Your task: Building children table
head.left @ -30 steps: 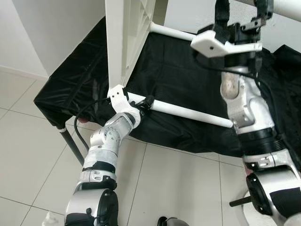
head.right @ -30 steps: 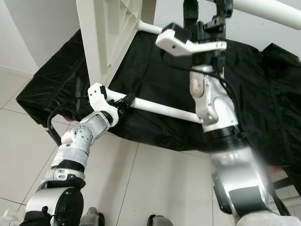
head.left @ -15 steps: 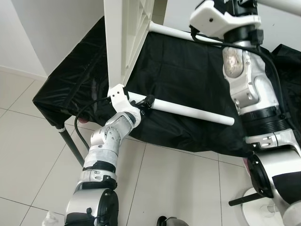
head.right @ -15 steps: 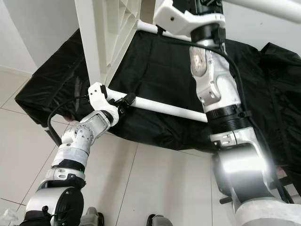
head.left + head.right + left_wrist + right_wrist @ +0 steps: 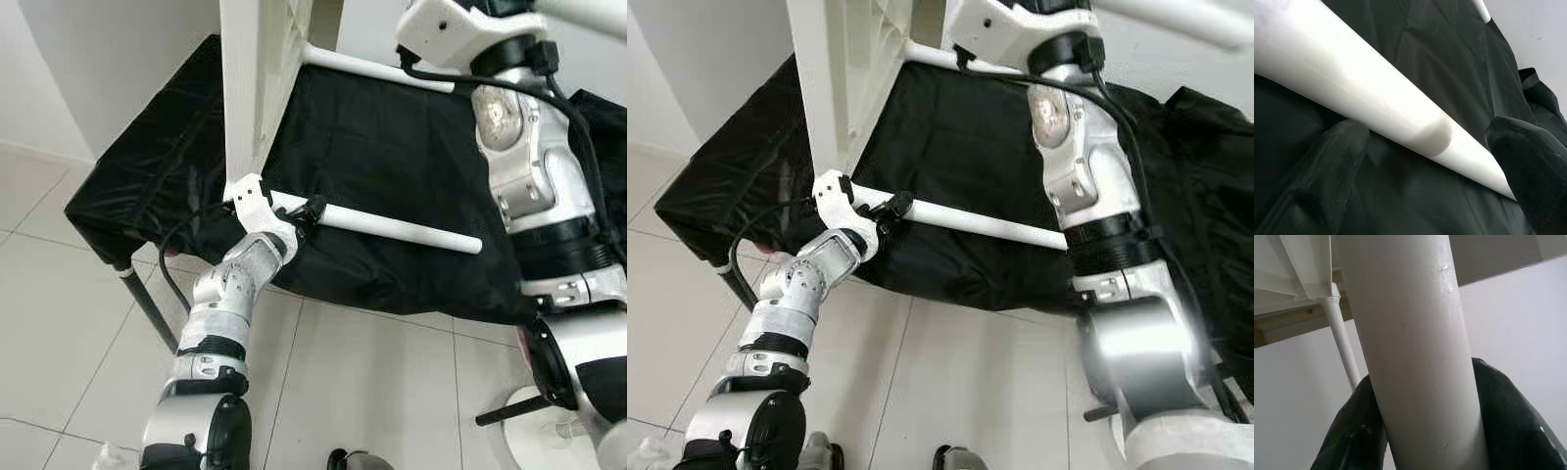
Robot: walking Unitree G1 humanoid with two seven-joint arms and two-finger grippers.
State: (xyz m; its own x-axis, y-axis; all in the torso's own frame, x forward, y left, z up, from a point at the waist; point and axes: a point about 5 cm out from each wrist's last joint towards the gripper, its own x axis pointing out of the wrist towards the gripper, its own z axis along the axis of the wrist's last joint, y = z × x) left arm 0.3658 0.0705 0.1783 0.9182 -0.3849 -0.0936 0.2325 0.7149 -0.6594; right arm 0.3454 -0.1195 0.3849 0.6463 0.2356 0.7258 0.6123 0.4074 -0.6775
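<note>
Partly built: white plastic ribbed tabletop (image 5: 257, 88) standing on edge over black cloth-covered bench (image 5: 392, 166), with white round legs already fitted. Left gripper (image 5: 306, 211) closed around the lower white tubular leg (image 5: 392, 227), fingers (image 5: 1327, 161) touching on both sides. Right gripper (image 5: 1425, 431) closed tight on the upper white tubular leg (image 5: 1415, 333). Compared with one second ago, right arm shifted at about the same height; left one unchanged.
</note>
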